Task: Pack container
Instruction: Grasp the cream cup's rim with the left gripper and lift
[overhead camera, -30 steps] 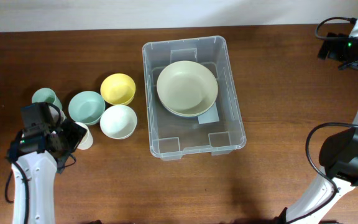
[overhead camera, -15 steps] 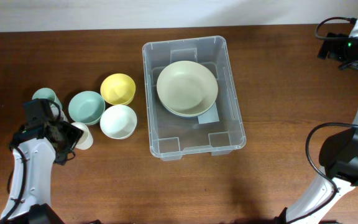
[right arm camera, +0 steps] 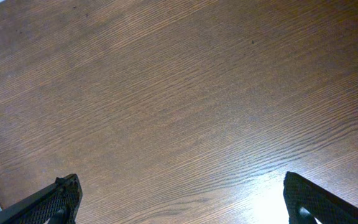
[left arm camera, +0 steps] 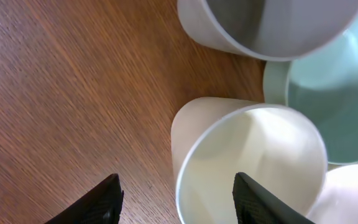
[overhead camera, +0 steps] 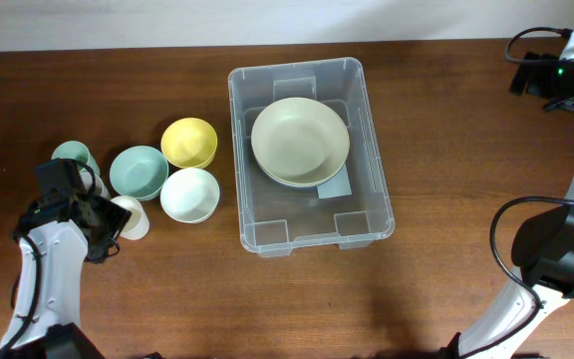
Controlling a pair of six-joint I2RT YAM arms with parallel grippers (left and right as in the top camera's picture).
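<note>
Left arm comes in from the table's (overhead camera: pixel 446 120) near-left corner, wrist tipped down at the cream cup (left arm camera: pixel 247 162). I read the left gripper (left arm camera: pixel 182 202) as half-wide, straddling the cup wall: one finger inside, the other outside with a gap, nothing held. Right gripper (right arm camera: pixel 188 202) is wide over bare table by the right edge. The container (overhead camera: pixel 235 160) sits mid-table toward the far edge, with a pale green bowl (overhead camera: pixel 300 140) in it.

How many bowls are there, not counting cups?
4: a large pale green bowl inside the clear container; left of it on the table, a yellow bowl, a teal bowl and a white bowl. Nested ones may be hidden.
</note>
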